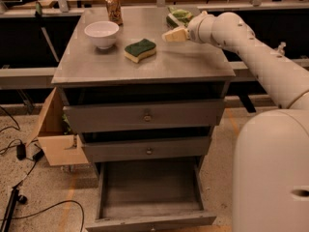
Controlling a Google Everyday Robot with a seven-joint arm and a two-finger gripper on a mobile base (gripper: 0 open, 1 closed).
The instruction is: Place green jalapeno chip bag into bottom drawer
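The green jalapeno chip bag (177, 16) lies crumpled at the back right of the grey cabinet top (145, 64). My gripper (172, 35) hangs over the top just in front of the bag, pointing left, at the end of the white arm (251, 47) that reaches in from the right. The arm's wrist covers the bag's right side. The bottom drawer (149, 192) is pulled out below the two knobbed drawers, and nothing lies in its tray.
On the top stand a white bowl (101, 34), a green-topped yellow sponge (140, 50) and a brown can (114, 7). A cardboard box (55, 134) sits left of the cabinet. Cables (29, 178) lie on the floor. The robot's white body (270, 173) fills the lower right.
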